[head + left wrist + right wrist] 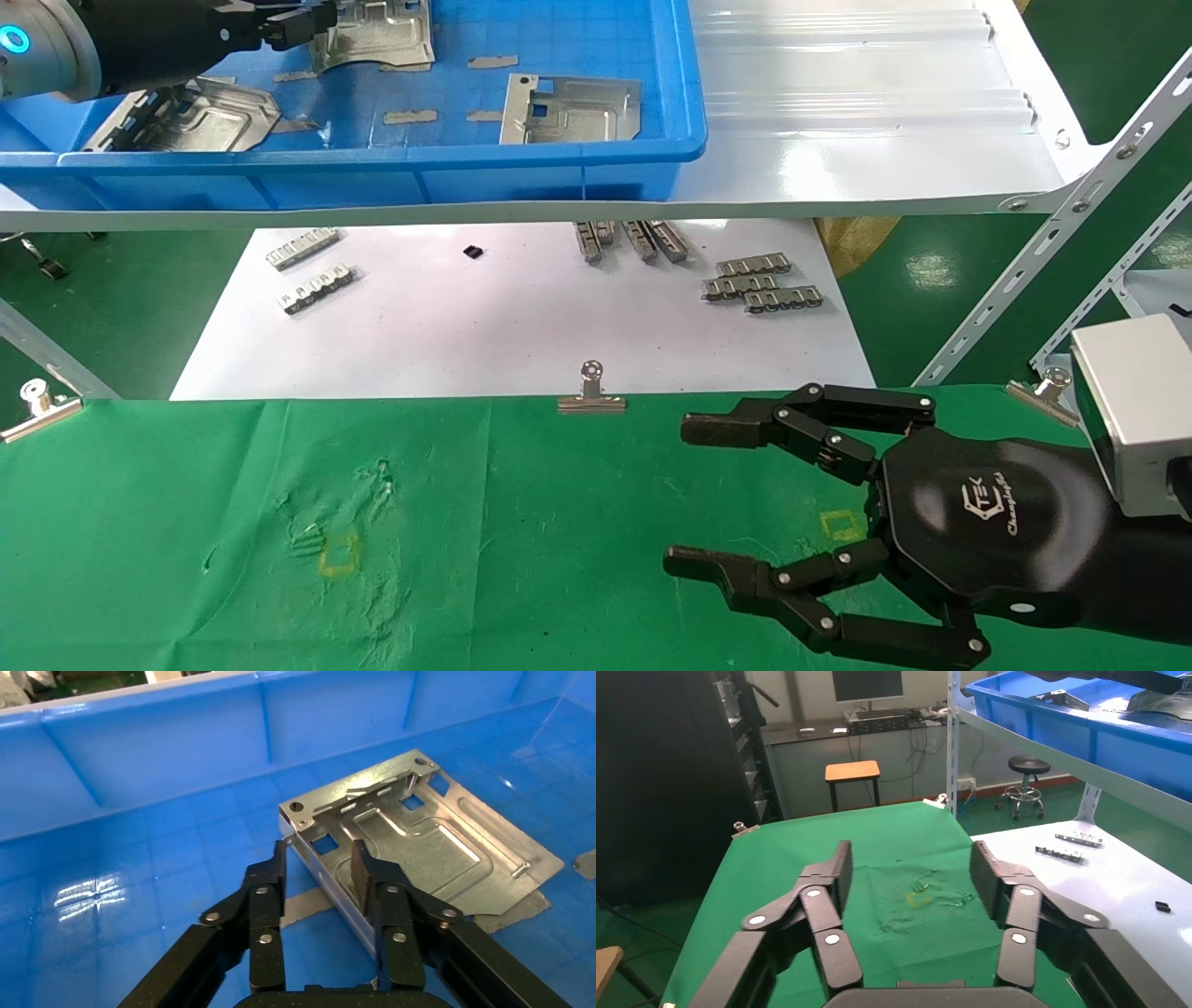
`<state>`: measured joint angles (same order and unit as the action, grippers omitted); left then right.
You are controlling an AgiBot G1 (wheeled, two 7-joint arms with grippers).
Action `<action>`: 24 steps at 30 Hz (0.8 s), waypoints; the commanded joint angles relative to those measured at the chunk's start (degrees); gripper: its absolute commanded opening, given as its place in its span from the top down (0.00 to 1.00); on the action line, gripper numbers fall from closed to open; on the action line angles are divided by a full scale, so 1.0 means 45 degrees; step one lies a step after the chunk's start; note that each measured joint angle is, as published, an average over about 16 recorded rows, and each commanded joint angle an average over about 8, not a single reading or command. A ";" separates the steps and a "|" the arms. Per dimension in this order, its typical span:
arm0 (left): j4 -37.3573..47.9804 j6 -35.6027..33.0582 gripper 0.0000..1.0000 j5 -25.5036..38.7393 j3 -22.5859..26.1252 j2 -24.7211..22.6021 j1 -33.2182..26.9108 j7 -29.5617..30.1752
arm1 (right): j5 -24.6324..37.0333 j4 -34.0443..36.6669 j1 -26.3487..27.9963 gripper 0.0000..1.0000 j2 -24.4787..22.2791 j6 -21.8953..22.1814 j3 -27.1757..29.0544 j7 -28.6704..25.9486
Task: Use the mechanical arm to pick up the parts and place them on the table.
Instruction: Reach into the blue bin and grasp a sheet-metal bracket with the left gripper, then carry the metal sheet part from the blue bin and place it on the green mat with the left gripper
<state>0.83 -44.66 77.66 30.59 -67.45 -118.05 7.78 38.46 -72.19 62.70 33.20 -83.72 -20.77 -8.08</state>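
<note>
Your left gripper point(318, 874) half cut off in the head view, fingers straddling a part's point(422, 846) raised edge in the blue bin point(559, 154), contact unclear, right gripper point(694, 494) spread wide over the table point(186, 522).

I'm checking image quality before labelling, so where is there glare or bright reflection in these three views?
Head view: strong glare washes the white metal shelf beside the blue plastic bin. Left wrist view: a small bright reflection on the bin floor, and shine on the silver-grey stamped plate that the left gripper straddles. Right wrist view: bright reflections on the blue bin's floor and on the white table at the right edge; the green cloth table looks evenly lit beyond the open right gripper.
</note>
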 commanded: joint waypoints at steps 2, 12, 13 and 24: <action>0.0033 0.0023 1.00 0.0072 0.0050 -0.0020 -0.0007 0.0094 | 0.0000 0.0000 0.0000 0.00 0.0000 0.0000 0.0000 0.0000; -0.0056 -0.0179 1.00 0.0097 0.0067 -0.0004 0.0021 0.0266 | -0.0001 0.0000 0.0000 0.00 -0.0001 0.0001 -0.0001 0.0001; -0.0070 -0.0212 1.00 0.0090 0.0062 0.0003 0.0025 0.0271 | -0.0001 0.0000 0.0000 0.00 -0.0001 0.0001 -0.0001 0.0001; -0.0249 -0.0869 1.00 -0.0112 -0.0079 0.0193 -0.0017 0.0300 | -0.0002 0.0000 0.0001 0.00 -0.0001 0.0001 -0.0003 0.0001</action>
<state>-0.58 -49.34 76.65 29.89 -66.43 -118.27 8.96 38.45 -72.19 62.71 33.20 -83.71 -20.78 -8.07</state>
